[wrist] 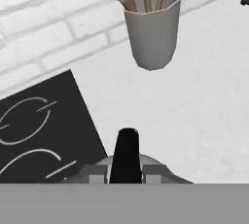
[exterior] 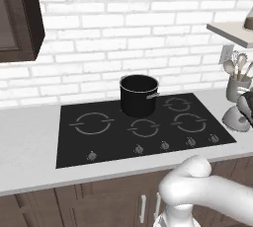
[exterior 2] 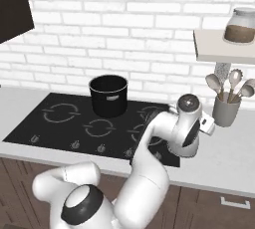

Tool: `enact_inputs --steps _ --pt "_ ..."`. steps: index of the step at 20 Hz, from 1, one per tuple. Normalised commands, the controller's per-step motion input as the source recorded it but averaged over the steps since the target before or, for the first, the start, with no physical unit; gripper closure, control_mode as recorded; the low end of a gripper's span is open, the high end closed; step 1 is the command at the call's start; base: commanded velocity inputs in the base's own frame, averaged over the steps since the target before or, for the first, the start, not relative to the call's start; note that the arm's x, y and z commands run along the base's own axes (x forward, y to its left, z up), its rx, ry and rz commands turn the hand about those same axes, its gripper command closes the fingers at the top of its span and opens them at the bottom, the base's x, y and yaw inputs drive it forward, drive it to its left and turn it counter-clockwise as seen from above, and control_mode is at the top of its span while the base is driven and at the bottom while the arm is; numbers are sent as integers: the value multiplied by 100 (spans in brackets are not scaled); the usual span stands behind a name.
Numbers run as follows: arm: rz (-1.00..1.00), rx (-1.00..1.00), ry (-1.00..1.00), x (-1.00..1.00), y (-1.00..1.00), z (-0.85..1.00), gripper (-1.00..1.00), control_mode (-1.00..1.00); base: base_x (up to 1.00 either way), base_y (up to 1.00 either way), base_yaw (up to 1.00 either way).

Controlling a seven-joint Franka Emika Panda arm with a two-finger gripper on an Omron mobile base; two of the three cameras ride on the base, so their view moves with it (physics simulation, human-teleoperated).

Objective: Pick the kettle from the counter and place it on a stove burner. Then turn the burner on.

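Two gripper (wrist: 126, 174) fingers clamp the black handle (wrist: 126, 156) of the kettle (exterior: 236, 118). Kettle position: on the counter (exterior: 29, 142), right of the stove (exterior: 99, 144), near the utensil cup (wrist: 151, 33).

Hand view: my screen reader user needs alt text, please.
The hand is shut on the kettle's black handle over the counter. A utensil cup stands ahead by the brick wall; the stove lies left.

Black pot (exterior: 139, 94), utensil cup (exterior 2: 225, 111), jar (exterior 2: 241, 26) on shelf (exterior 2: 221, 49).
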Motion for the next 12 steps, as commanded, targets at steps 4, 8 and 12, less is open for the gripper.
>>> enact_inputs --steps 4,8,12 --pt "-12 -5 -3 20 100 42 100 -100 0 0 0" --pt "-17 -16 0 75 99 33 100 -100 0 0 0" --pt "-23 -18 5 99 80 14 100 -100 0 0 0"
